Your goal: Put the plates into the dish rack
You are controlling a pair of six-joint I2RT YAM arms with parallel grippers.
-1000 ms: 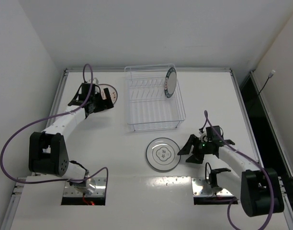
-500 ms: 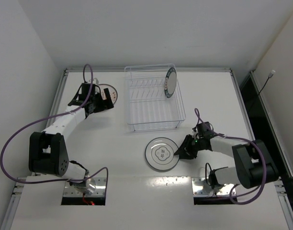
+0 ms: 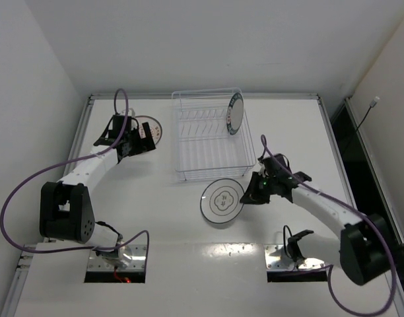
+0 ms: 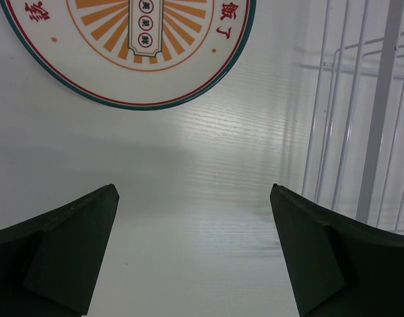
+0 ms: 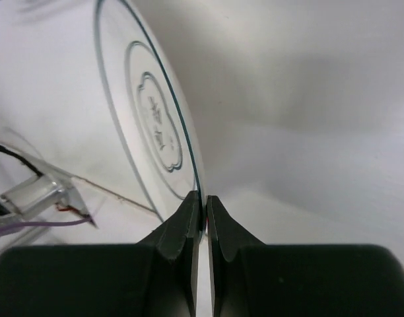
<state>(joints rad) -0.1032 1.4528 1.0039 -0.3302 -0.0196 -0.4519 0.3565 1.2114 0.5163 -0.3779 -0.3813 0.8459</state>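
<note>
The dish rack [image 3: 212,173] stands at the table's back centre with the green-rimmed plate [image 3: 234,113] upright at its right end. In front of it the grey-rimmed plate [image 3: 222,201] with a small emblem is lifted off the table and tilted. My right gripper [image 3: 249,196] is shut on that plate's right rim; in the right wrist view the plate [image 5: 152,125] runs edge-on up from my pinching right gripper [image 5: 202,212]. The orange sunburst plate [image 3: 151,127] lies flat left of the rack. My left gripper [image 3: 141,140] hovers open just short of the sunburst plate [image 4: 133,49].
White walls close the table at the back and both sides. The rack's wire side [image 4: 360,112] rises right of my left gripper. Two floor openings [image 3: 116,264] with cables lie by the arm bases at the near edge.
My right gripper closed on the grey-rimmed plate's right rim, then lifted and tilted it, carrying it slightly back toward the rack. The left arm has not moved.
</note>
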